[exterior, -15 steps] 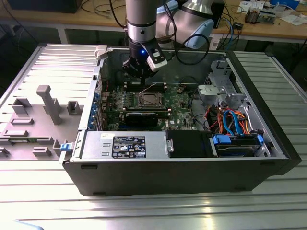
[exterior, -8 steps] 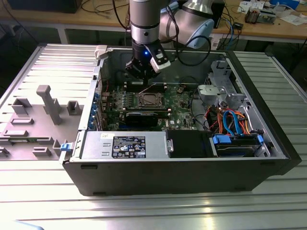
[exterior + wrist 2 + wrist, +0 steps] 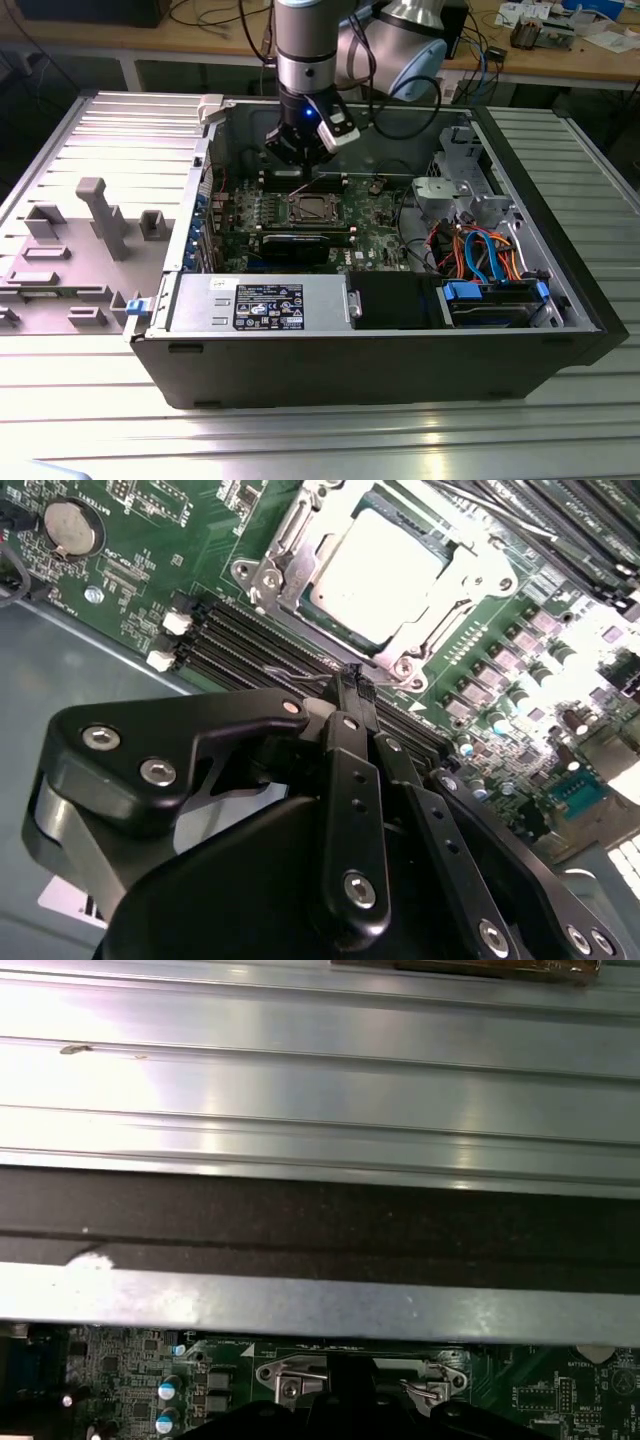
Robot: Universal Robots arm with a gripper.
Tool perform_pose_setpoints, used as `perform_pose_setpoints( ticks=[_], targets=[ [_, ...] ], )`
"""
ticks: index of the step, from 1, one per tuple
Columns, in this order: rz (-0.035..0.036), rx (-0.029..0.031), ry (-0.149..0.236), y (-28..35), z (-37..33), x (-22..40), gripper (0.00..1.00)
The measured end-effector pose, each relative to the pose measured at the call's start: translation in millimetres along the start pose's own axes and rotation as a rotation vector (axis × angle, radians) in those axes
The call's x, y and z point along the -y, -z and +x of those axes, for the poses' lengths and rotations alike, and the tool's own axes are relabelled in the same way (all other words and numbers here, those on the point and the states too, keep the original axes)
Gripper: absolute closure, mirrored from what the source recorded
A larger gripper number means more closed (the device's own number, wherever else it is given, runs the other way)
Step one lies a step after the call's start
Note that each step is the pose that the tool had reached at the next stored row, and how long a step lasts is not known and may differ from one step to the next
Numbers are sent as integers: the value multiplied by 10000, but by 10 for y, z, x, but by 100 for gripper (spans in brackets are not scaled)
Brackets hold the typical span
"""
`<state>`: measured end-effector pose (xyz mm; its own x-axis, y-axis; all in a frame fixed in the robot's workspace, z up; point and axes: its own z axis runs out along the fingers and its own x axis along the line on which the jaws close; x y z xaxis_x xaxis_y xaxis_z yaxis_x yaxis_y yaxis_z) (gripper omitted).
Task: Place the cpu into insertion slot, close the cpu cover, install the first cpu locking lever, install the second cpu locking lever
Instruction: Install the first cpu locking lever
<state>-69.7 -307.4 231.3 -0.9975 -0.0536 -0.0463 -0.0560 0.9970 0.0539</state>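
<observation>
— One gripper (image 3: pixel 352 685), fingers pressed together on nothing, hangs just above the long black memory slots (image 3: pixel 250 645) beside the insertion slot (image 3: pixel 385 575).
— And the cpu (image 3: pixel 378 570)?
— Seated in that slot, past the fingertips, with the cpu cover (image 3: pixel 290 565) lying down around it.
— What might go wrong?
— My guess: coming down off line, the tips could scrape the memory slots or the green motherboard (image 3: pixel 130 570) beyond the slot, or skid off a thin locking lever (image 3: pixel 455 605) and leave the cover unlatched.
</observation>
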Motion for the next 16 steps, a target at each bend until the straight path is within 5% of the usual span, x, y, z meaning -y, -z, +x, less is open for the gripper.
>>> perform_pose_setpoints(
  ticks=[16],
  targets=[
    [3, 0, -28, -95, -145, -17, 89]
  ],
)
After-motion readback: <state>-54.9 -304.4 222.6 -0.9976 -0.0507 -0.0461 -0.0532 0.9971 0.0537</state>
